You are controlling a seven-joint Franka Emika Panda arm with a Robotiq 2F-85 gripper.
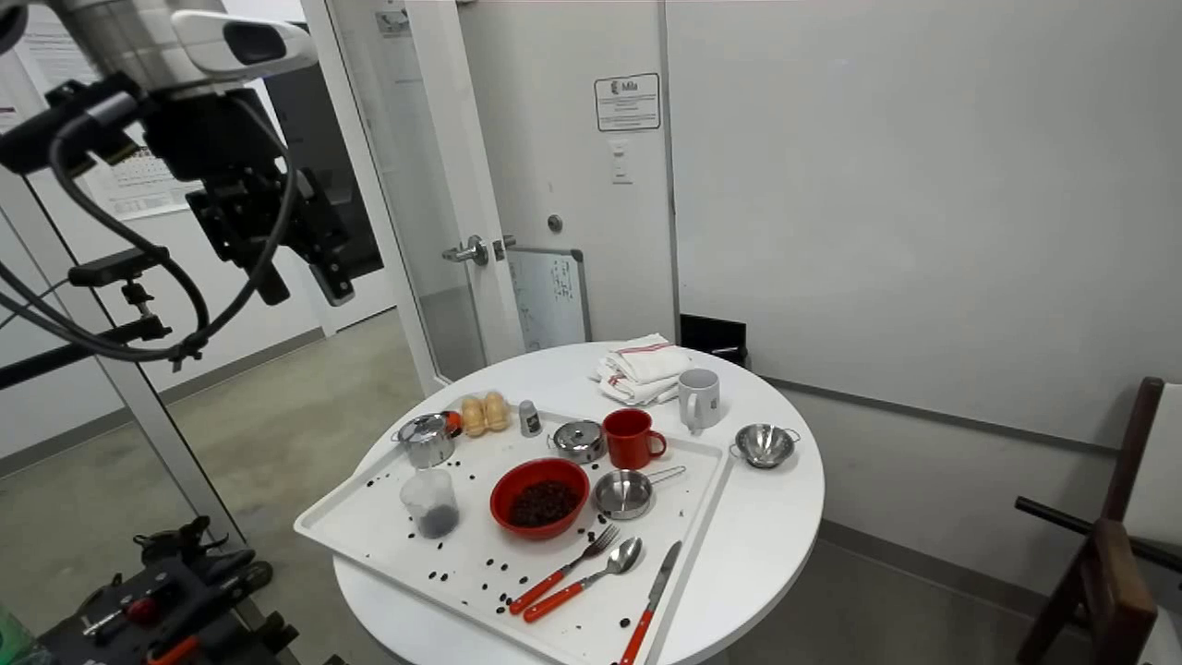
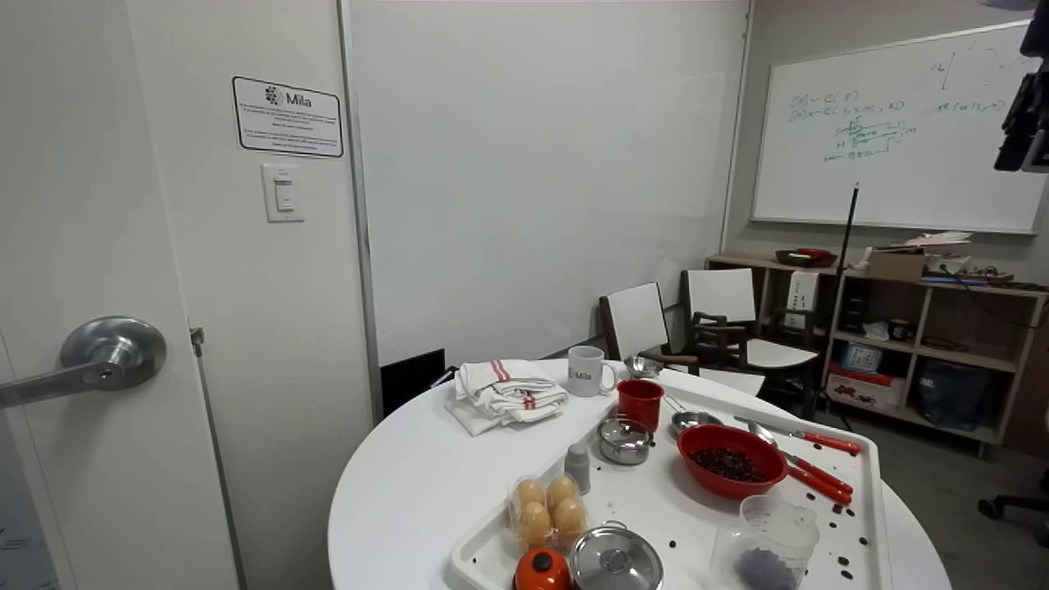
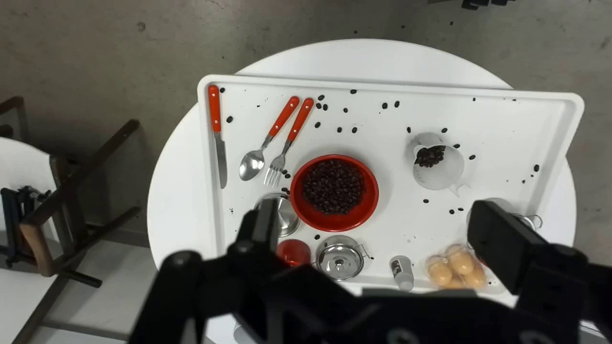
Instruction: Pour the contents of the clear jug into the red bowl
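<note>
Red-handled utensils (image 3: 283,116) number three, the red bowl (image 3: 332,222) and clear jug (image 3: 440,173) one each, the hand (image 3: 375,227) spread apart.

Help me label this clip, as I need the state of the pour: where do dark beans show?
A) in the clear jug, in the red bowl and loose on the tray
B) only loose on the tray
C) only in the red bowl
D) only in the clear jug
A: the wrist view shows dark beans inside the clear jug, more heaped in the red bowl, and others scattered on the tray.
</note>
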